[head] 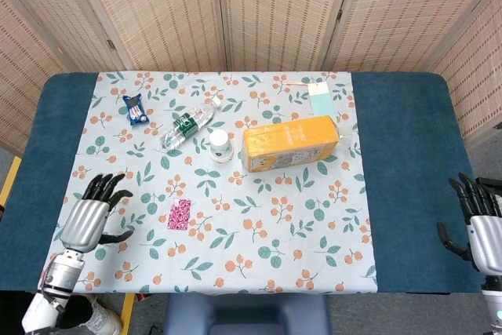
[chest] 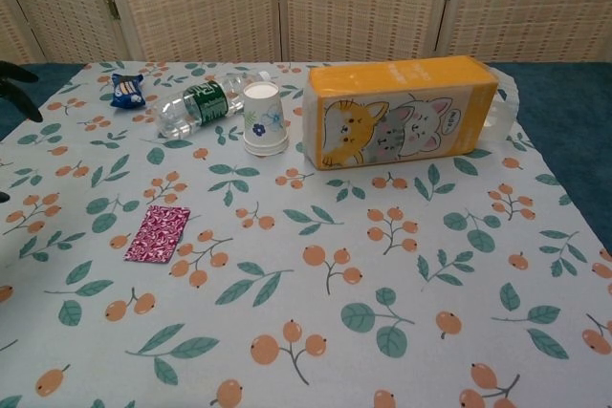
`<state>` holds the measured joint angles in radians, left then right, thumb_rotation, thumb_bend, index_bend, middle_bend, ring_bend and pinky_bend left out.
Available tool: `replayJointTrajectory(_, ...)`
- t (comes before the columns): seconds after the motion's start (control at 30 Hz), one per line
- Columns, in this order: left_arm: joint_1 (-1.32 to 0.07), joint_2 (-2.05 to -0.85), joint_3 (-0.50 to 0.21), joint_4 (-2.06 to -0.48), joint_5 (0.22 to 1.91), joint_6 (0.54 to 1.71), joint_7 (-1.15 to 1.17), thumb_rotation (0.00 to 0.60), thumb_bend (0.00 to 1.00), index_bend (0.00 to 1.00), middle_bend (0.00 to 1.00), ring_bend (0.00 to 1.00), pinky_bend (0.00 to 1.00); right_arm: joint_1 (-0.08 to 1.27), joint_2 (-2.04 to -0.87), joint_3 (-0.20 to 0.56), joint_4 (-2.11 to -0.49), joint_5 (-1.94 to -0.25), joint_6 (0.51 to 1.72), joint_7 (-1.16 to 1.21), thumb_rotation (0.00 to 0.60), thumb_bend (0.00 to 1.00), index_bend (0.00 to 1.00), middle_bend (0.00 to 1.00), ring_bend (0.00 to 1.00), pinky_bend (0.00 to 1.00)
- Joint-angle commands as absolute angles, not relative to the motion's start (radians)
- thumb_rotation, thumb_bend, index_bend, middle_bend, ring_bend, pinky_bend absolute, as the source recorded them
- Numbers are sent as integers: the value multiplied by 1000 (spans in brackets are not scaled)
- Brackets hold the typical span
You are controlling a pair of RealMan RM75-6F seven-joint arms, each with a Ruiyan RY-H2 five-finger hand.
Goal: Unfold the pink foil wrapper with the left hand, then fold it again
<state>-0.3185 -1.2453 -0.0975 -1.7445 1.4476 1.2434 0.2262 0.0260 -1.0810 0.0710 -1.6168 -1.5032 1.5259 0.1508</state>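
the small pink foil wrapper [head: 179,214] lies flat and folded on the flowered cloth of the worktop [head: 392,162], at the near left part, with no other thing touching it. the left hand [head: 88,220] hovers near the left of the wrapper, apart from it, and its fingers [head: 106,187] are spread wide and hold nothing. the right hand [head: 481,229] is at the far right edge of the worktop, also with the fingers apart and empty, well apart from the wrapper.

i judge that the step in hand is the approach: the unfolding is not yet begun. the next move calls for the left hand to go to the right over the wrapper, to come down on it and to catch one thin edge of the foil, which lies flat and is probably difficult to lift.
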Motion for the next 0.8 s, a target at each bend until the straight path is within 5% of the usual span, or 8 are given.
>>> replayJointTrajectory(0.03, -358, -1269, -107, -1721, 1437, 1200, 268, 600, 157, 272, 107, 23, 0, 26, -1081, 70, -1616, -1502, 1525, 150, 600, 447, 0, 37, 0, 0)
replayJointTrajectory(0.8, -497, -1402, -132, -1622, 1259, 1056, 427, 600, 168, 242, 41, 0, 0, 30, -1079, 71, -1613, -1498, 1514, 154, 600, 448, 0, 37, 0, 0)
